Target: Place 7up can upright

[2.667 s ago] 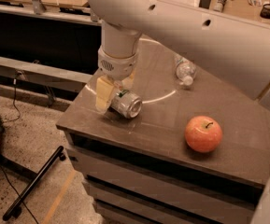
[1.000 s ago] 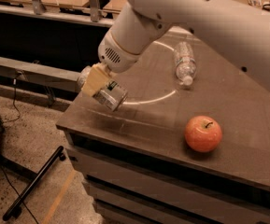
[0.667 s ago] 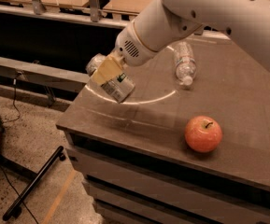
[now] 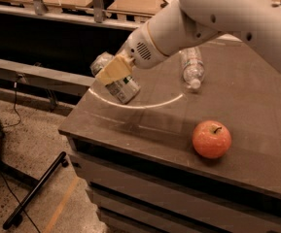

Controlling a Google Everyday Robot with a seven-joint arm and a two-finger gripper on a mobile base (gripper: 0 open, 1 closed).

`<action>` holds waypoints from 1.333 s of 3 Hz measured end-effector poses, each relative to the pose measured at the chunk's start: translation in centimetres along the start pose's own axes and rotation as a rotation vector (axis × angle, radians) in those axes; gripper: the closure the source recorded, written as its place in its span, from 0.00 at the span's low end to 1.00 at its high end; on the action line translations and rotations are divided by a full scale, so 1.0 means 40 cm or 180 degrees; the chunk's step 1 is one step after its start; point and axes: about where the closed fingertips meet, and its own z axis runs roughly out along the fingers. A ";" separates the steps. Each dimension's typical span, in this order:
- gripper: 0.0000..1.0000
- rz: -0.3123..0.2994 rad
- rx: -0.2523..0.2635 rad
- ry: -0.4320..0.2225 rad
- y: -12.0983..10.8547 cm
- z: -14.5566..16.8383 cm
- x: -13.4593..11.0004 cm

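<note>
The 7up can [image 4: 122, 87] is silvery with green marks. It is held tilted above the left part of the dark table [image 4: 149, 125], its top toward the upper left. My gripper [image 4: 114, 73] is shut on the can, with a yellowish finger [image 4: 113, 70] across its side. The white arm reaches in from the upper right.
A clear plastic water bottle [image 4: 192, 68] lies on its side at the back of the table. A red apple [image 4: 211, 139] sits near the front right. The table's left edge drops to the floor, where a black stand leg [image 4: 35, 191] and cables lie.
The gripper lifted the can off the table and carried it up and slightly left. The can has turned from lying flat to tilted in the air.
</note>
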 end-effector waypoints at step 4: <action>1.00 -0.0216 -0.0299 -0.1493 -0.084 -0.048 -0.045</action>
